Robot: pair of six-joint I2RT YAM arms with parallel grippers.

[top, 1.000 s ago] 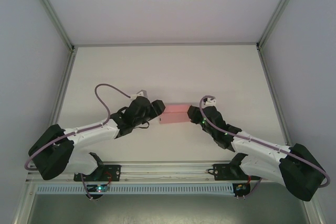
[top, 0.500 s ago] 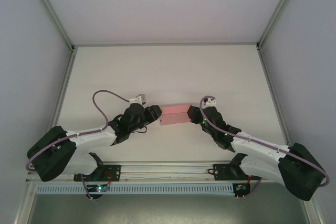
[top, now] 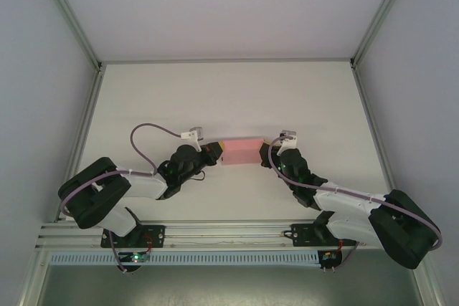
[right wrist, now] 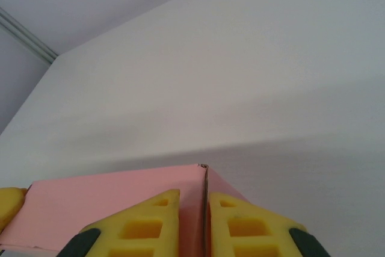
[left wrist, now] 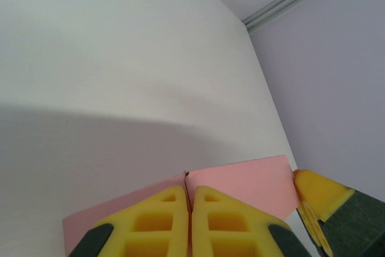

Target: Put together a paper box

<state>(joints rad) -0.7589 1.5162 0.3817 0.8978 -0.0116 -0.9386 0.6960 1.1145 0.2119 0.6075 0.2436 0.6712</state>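
Observation:
The pink paper box is held between my two grippers above the middle of the white table. My left gripper is shut on its left end. In the left wrist view the yellow fingers pinch a thin card edge of the paper box, and the other arm's yellow fingertip shows at the far end. My right gripper is shut on the right end. The right wrist view has its fingers clamping a card wall at the corner of the paper box.
The white table is bounded by grey walls with metal rails on the left, right and back. Purple cables loop over both arms. The arm bases stand on a rail at the near edge.
Both arms have drawn in toward the box and folded lower. The box has shifted slightly away from the arm bases and sits more level between the two grippers.

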